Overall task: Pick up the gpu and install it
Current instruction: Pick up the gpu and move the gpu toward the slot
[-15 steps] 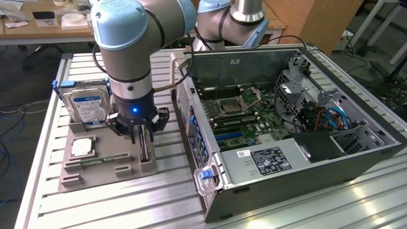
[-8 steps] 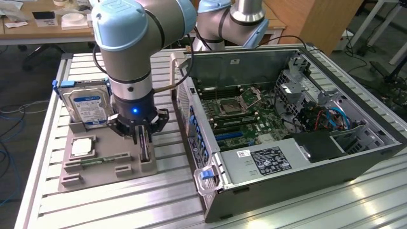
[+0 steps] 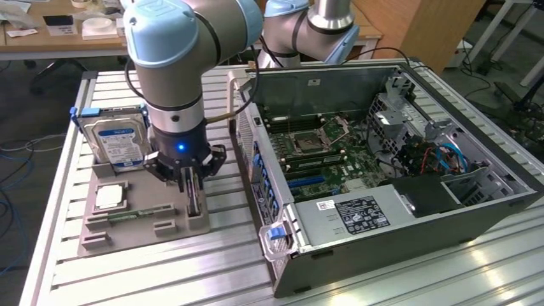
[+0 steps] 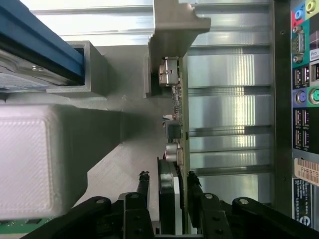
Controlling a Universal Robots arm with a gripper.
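The tool (image 3: 191, 191) hangs low, straddling the gpu (image 4: 179, 99), which stands edge-on in the grey holder (image 3: 119, 236) beneath it; clenched or released, I cannot tell.

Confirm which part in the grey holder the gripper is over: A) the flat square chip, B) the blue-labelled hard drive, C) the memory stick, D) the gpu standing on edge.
D: the gripper sits directly over the gpu, which stands on edge in the grey holder, apart from the hard drive.
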